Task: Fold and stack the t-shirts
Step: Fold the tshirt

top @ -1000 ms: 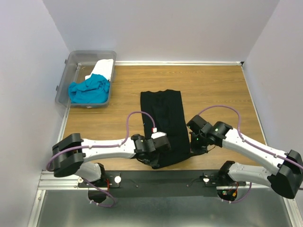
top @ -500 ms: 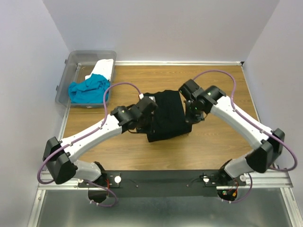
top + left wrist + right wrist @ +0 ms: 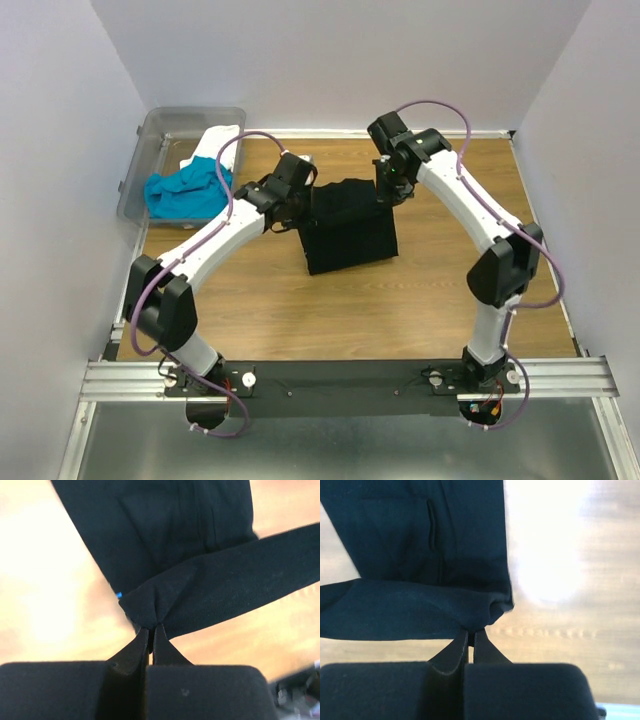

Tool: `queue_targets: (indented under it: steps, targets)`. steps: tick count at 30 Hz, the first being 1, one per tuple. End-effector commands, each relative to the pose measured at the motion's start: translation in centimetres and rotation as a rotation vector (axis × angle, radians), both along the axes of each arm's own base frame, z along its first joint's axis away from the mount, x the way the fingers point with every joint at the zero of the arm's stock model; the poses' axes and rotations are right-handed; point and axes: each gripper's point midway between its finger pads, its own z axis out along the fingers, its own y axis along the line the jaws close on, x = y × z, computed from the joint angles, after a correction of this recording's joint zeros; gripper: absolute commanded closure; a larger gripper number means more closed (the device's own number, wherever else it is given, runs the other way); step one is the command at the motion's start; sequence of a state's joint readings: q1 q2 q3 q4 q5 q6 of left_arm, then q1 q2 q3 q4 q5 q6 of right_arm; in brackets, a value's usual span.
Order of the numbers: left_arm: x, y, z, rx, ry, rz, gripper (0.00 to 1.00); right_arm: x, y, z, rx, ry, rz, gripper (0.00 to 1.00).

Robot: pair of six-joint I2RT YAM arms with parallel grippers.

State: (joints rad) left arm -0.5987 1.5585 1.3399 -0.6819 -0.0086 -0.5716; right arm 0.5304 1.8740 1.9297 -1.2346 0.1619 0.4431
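1. The black t-shirt (image 3: 345, 235) lies folded on the bench (image 3: 450, 290), about the middle and a little toward the far side.
2. Its former near edge is lifted off the wood and pulled taut as a band between the two arms, with the lower layer flat beneath it.
3. The left jaws are clenched on the left corner of that lifted edge. The right jaws are clenched on the right corner. Both wrist views show cloth bunched at the tips.
4. The shirt's far edge and both side edges lie free. Bare wood runs wide on the near side and on the right.
5. At the far-left corner stands a clear bin (image 3: 133, 172), well apart from the black shirt. A turquoise t-shirt (image 3: 185, 192) is crumpled inside it, and a white t-shirt (image 3: 222, 142) lies against its far right side.
6. The left arm (image 3: 215, 240) stretches across the bench between the bin and the shirt. The right arm (image 3: 470, 205) arches over the right side.
7. White walls close in the far and side edges.
8. The folded shirt is a blunt rectangle, its longer axis running near to far and tilted slightly.
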Motion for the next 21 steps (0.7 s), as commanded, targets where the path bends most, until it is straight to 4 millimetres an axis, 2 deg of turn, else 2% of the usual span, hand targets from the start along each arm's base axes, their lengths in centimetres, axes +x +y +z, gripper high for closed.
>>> queue_targets:
  steps: [1, 2, 4, 7, 9, 10, 12, 13, 15, 16, 18, 19, 21]
  targets:
    - [3.6, 2.6, -1.1, 0.066, -0.037, 0.031, 1.00, 4.1, -1.6, -0.7, -0.087, -0.063, 0.012, 1.00]
    - [4.5, 2.6, -1.8, 0.064, -0.044, 0.041, 1.00, 5.7, -1.4, -0.7, -0.084, -0.101, 0.011, 1.00]
    - [5.8, 3.5, -3.0, 0.069, -0.037, 0.074, 1.00, 7.1, -1.2, -1.2, -0.079, -0.127, 0.010, 0.99]
    - [8.2, 4.1, -3.7, 0.062, -0.073, 0.114, 1.00, 10.4, -0.9, -1.7, -0.073, -0.207, -0.004, 0.99]
    - [9.8, 3.9, -3.6, 0.051, -0.120, 0.118, 1.00, 11.5, -0.6, -2.5, -0.069, -0.228, 0.000, 0.99]
    - [10.4, 4.0, -4.7, 0.065, -0.113, 0.121, 1.00, 12.0, -0.5, -3.6, -0.073, -0.218, 0.000, 1.00]
    - [11.4, 3.8, -5.4, 0.074, -0.113, 0.120, 1.00, 12.5, -0.6, -4.8, -0.072, -0.206, -0.007, 0.99]
    - [11.6, 3.7, -6.8, 0.088, -0.089, 0.111, 1.00, 12.6, -0.6, -5.6, -0.075, -0.197, -0.005, 1.00]
    - [12.2, 3.6, -7.6, 0.097, -0.084, 0.113, 1.00, 13.1, -0.6, -7.4, -0.072, -0.192, -0.006, 1.00]
    - [12.4, 3.7, -8.0, 0.100, -0.084, 0.118, 1.00, 12.6, -0.8, -9.1, -0.087, -0.167, -0.002, 1.00]
    - [12.9, 4.1, -9.1, 0.105, -0.074, 0.134, 1.00, 13.4, -1.0, -10.5, -0.079, -0.184, -0.011, 0.99]
    - [13.2, 4.2, -9.6, 0.104, -0.077, 0.143, 1.00, 13.0, -1.2, -11.8, -0.087, -0.166, -0.011, 0.99]
    - [13.3, 4.5, -10.4, 0.101, -0.071, 0.156, 1.00, 13.6, -1.2, -12.8, -0.078, -0.187, -0.018, 1.00]
